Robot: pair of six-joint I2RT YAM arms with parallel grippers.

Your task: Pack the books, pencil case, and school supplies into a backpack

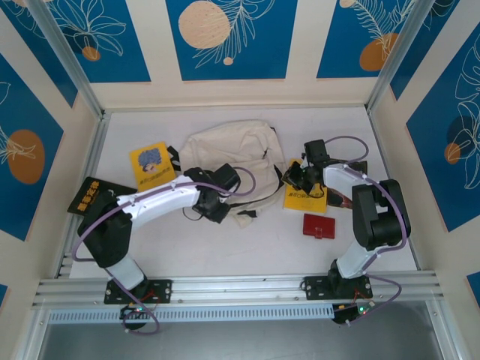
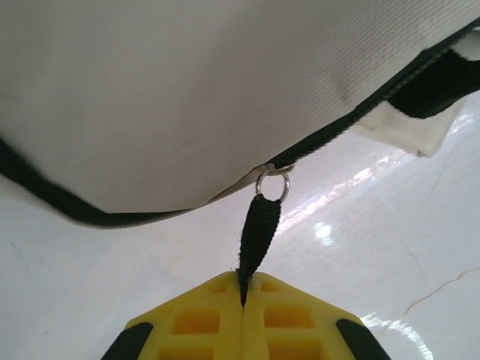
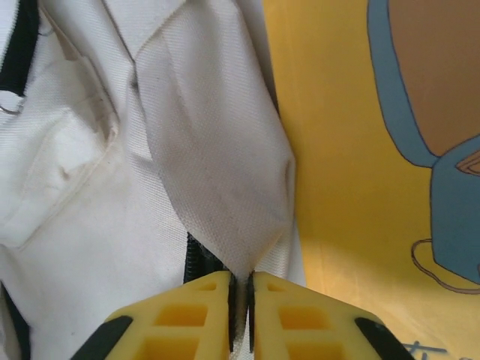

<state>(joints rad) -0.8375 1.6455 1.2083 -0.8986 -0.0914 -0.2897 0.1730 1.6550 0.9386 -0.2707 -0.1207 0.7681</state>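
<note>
- The left gripper [image 2: 242,289] is clenched on the black zipper pull [image 2: 259,225]. The pull runs straight up from its tips to the ring on the backpack [image 2: 187,90], and the zipper track slants from lower left to upper right.
- The right gripper [image 3: 240,289] pinches a fold of the backpack's cream fabric, with a yellow book [image 3: 337,150] just to its right.
- In the top view, the pencil case [image 1: 319,226] lies lower right, nearest the right arm. The second yellow book [image 1: 152,163] and the dark book [image 1: 91,196] lie at the left.
</note>
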